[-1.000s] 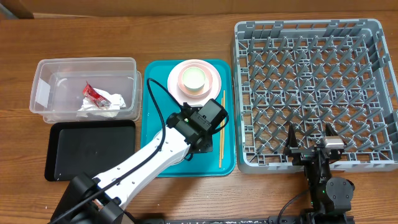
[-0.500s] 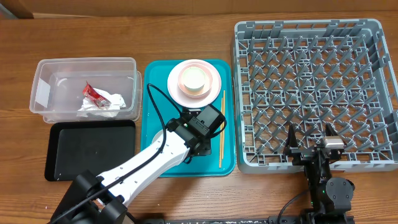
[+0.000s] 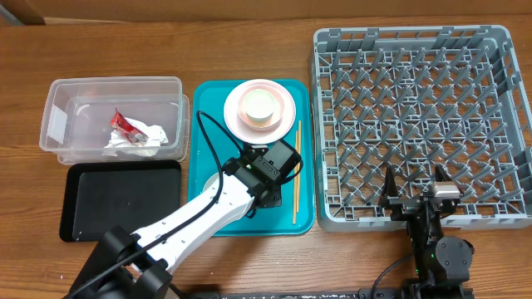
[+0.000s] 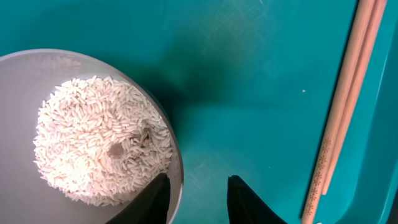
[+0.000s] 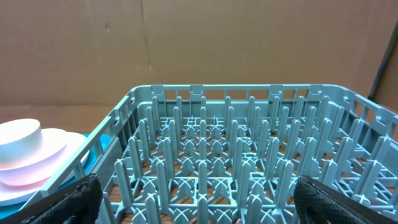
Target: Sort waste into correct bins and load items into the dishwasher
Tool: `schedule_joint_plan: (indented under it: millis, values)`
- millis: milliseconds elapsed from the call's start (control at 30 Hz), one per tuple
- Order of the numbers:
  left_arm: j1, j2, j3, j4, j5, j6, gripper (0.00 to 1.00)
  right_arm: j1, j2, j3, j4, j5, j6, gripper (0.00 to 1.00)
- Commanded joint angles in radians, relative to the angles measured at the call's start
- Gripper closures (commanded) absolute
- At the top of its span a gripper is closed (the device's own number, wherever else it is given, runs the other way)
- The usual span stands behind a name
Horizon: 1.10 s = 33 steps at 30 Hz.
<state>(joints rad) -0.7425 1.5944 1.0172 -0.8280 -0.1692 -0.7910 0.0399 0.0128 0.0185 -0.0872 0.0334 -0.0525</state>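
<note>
The left gripper holds its jaws partly apart, astride the right rim of the rice bowl on the teal tray. It should pinch that rim squarely and lift level so no rice spills, avoiding the chopsticks lying to the right. The right gripper waits wide open by the dish rack.

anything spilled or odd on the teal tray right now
No real spill: the rice sits heaped inside its bowl on the teal tray. One tiny white speck, possibly a stray grain, lies beside the chopsticks. A few small dark flecks mark the rice pile.
</note>
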Motion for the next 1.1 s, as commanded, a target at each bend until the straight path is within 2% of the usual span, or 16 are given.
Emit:
schedule_joint_plan:
  millis: [0, 200, 333, 733, 1000, 1067]
  values:
    - [0.011, 0.030, -0.011, 0.002, -0.004, -0.017, 0.68, -0.002, -0.010, -0.010, 0.007, 0.009, -0.001, 0.00]
    - [0.072, 0.061, -0.011, 0.003, 0.064, -0.003, 0.71, -0.002, -0.010, -0.010, 0.007, 0.009, -0.001, 0.00]
    - [0.105, 0.068, -0.011, 0.002, 0.095, 0.002, 0.79, -0.002, -0.010, -0.010, 0.007, 0.009, -0.001, 0.00]
    - [0.106, 0.068, -0.011, 0.003, 0.096, 0.002, 0.94, -0.002, -0.010, -0.010, 0.007, 0.009, -0.001, 0.00]
    - [0.107, 0.068, -0.011, 0.002, 0.097, 0.002, 0.93, -0.002, -0.010, -0.010, 0.007, 0.009, -0.001, 0.00]
    - [0.108, 0.068, -0.011, 0.002, 0.100, 0.002, 0.96, -0.002, -0.010, -0.010, 0.007, 0.009, -0.001, 0.00]
